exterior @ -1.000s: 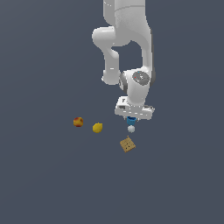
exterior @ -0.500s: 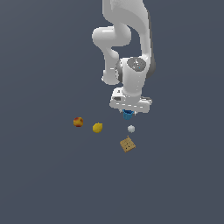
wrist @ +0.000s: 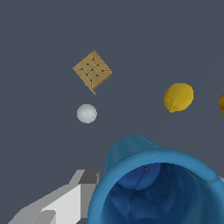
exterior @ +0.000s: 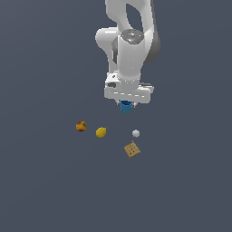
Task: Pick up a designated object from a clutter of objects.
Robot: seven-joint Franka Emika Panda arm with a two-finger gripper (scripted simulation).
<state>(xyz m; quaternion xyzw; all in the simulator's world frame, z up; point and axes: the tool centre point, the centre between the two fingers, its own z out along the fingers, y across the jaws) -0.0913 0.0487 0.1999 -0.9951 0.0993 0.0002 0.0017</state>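
Gripper [exterior: 126, 105] is clamped on the blue cup [exterior: 125, 107], held clear above the floor w/ cup mouth facing the wrist cam, its axis roughly vertical. Ball [exterior: 135, 133] sits at approx 5 o'clock below it, lemon [exterior: 101, 132] at 7; next move looks like a straight lift.

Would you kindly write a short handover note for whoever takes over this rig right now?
Gripper: jaws shut on the blue cup, held above the surface.
Left lying on the surface: apple, lemon, white ball and flat wooden block, all apart from each other.
Done: cup grasped and raised clear of the clutter.
Left: keep the grip secure; nothing else appears to need picking.
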